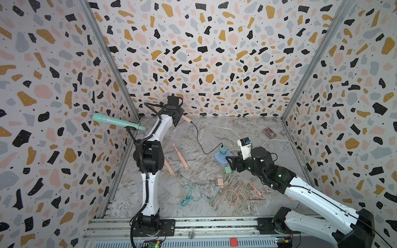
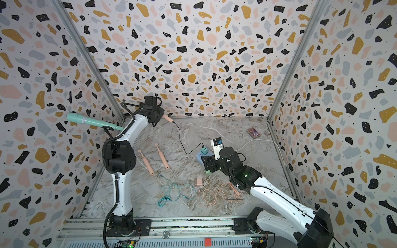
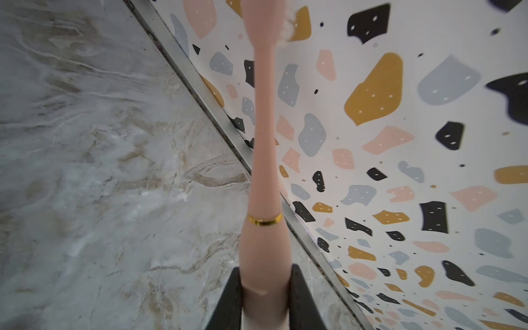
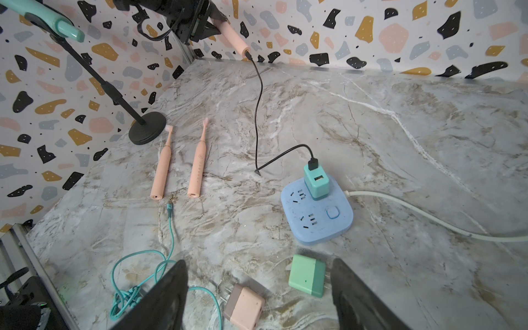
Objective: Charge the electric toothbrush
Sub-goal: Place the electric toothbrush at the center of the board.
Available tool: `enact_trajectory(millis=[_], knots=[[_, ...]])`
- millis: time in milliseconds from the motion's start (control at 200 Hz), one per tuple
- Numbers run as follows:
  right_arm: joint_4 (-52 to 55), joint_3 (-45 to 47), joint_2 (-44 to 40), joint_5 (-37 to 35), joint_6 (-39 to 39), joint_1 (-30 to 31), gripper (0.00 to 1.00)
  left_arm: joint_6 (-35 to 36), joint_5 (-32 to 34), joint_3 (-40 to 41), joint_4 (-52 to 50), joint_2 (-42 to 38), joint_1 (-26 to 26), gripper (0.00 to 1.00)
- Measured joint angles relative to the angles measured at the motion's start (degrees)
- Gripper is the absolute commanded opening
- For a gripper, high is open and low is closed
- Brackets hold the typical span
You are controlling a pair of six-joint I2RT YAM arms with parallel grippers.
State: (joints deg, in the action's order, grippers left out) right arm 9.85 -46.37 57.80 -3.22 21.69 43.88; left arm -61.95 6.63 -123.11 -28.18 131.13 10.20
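- We see the left gripper (image 3: 264,285) clamped on a slender peach-pink plastic electric toothbrush (image 3: 264,143) with a gold ring, held above the marbled grey tabletop (image 4: 400,143).
- A thin black cable (image 4: 258,114) joins its base to a boxy teal charger (image 4: 315,183) in a rounded blue power strip (image 4: 323,225).
- The right gripper (image 4: 258,265) stands apart, empty.

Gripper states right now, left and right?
Left gripper: shut on the pink electric toothbrush.
Right gripper: open, holding nothing.
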Motion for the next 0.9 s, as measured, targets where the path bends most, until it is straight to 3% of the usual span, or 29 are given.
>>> enact_trajectory(millis=[245, 626, 786, 836, 901], knots=[[-0.02, 0.72, 1.29, 1.81, 0.81, 0.0, 0.79, 4.39, 1.6, -0.15, -1.4, 5.29, 2.62, 0.02], [-0.04, 1.25, 2.38, 2.86, 1.51, 0.0, 0.81, 8.72, 1.64, -2.8, -4.59, 10.34, 3.37, 0.54], [0.2, 1.22, 2.58, 2.32, 2.29, 0.0, 0.83, 9.88, 1.6, -5.01, -6.34, 10.47, 3.26, 0.67], [0.7, 1.2, 2.69, 1.99, 2.75, -0.02, 0.86, 10.47, 1.29, -6.58, -7.34, 10.69, 3.26, 0.72], [2.14, 1.11, 2.95, 1.27, 3.91, -0.22, 0.99, 11.02, 0.72, -8.39, -8.24, 10.6, 3.26, 0.81]])
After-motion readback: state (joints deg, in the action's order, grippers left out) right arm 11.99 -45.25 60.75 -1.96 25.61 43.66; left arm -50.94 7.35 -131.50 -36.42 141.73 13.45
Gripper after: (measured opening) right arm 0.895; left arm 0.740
